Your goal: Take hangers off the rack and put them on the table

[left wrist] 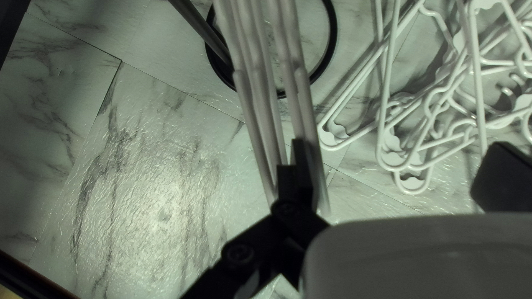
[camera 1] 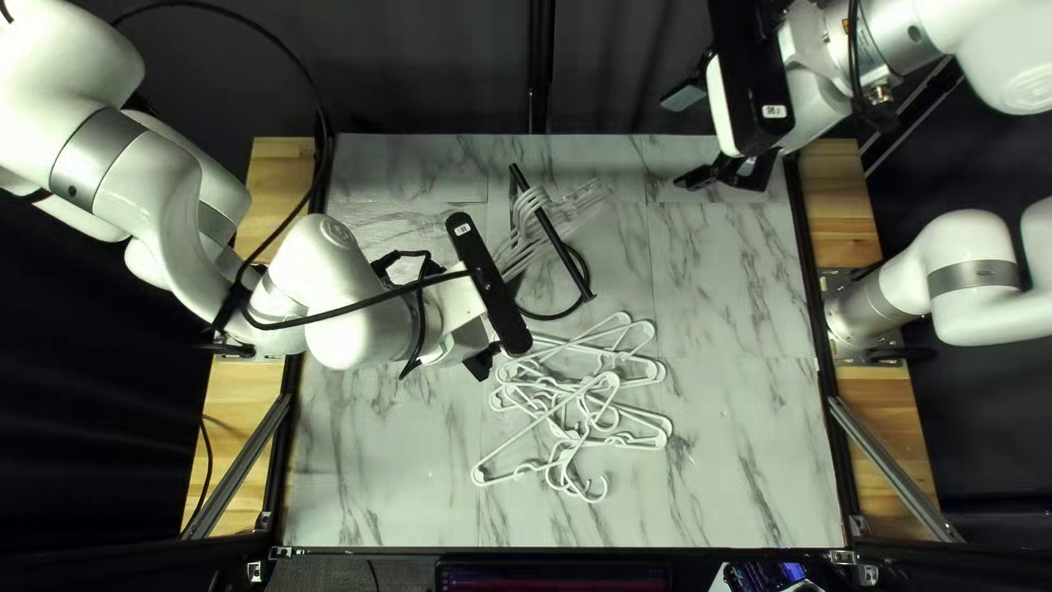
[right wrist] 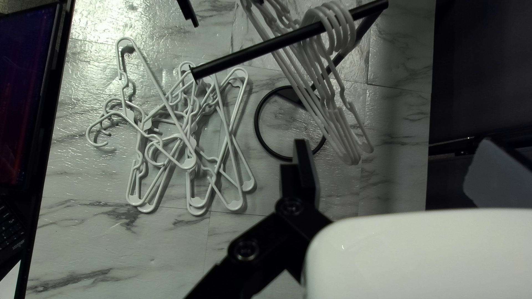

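Several white hangers hang from the black rack. My left gripper is beside them, mostly hidden under its arm. In the left wrist view the left gripper stands open, one finger overlapping the lower ends of the hanging hangers; its other finger is well apart from them. My right gripper, open and holding nothing, is raised at the upper right of the top left view. Seen from the right wrist, the right gripper is clear of the hanging hangers and the rack bar.
Loose white hangers lie tangled on the marble-patterned table, nearer its front edge than the rack. The rack's round base ring rests beside this pile. A black cable loops over the left arm.
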Robot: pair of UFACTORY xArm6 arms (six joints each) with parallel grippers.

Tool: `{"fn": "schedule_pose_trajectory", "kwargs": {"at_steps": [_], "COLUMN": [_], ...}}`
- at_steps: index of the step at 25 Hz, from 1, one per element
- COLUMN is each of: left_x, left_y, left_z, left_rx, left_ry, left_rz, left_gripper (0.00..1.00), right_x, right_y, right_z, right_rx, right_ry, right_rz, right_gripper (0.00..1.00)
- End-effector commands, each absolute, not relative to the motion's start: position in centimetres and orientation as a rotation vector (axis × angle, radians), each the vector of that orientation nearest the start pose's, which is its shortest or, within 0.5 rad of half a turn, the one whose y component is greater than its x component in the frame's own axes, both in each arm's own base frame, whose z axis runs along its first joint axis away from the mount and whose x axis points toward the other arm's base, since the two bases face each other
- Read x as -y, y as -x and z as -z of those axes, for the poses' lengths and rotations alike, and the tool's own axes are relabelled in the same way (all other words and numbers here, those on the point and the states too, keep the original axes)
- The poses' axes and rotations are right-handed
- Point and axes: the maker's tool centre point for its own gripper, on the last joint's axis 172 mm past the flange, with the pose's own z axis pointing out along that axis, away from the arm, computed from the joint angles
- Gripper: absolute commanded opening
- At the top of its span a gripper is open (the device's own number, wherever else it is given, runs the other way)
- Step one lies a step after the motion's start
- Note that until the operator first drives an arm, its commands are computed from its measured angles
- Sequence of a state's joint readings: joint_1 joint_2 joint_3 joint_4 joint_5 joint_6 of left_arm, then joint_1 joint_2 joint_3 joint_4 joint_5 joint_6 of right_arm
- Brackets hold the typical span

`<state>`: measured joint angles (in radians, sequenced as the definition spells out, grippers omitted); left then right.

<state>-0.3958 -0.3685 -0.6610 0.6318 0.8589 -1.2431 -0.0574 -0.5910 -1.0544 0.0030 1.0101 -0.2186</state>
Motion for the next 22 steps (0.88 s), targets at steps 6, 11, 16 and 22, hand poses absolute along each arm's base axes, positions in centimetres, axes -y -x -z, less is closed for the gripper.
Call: {"fn": "schedule_pose_trajectory", "kwargs": {"at_steps": [6, 11, 16, 22], "left_x": [7.4, 7.3, 7.3, 7.7], "left_y": [-42.0, -41.9, -41.8, -41.9], "left_z": [-21.3, -21.3, -21.9, -23.8], "left_rx": [0.659, 0.658, 0.654, 0.638], "left_ry": [2.753, 2.753, 2.748, 2.731], "left_rz": [0.703, 0.703, 0.706, 0.716], "left_gripper": [0.23, 0.08, 0.09, 0.09], "right_x": [2.5, 2.5, 2.5, 2.5], "right_y": [-44.2, -44.2, -44.2, -44.2], "right_z": [-46.4, -46.4, -46.4, -46.4], "right_rx": [0.246, 0.246, 0.246, 0.246], "right_ry": [3.056, 3.056, 3.056, 3.056], "right_rz": [0.999, 0.999, 0.999, 0.999], "right_gripper": [1.00, 1.00, 1.00, 1.00]}}
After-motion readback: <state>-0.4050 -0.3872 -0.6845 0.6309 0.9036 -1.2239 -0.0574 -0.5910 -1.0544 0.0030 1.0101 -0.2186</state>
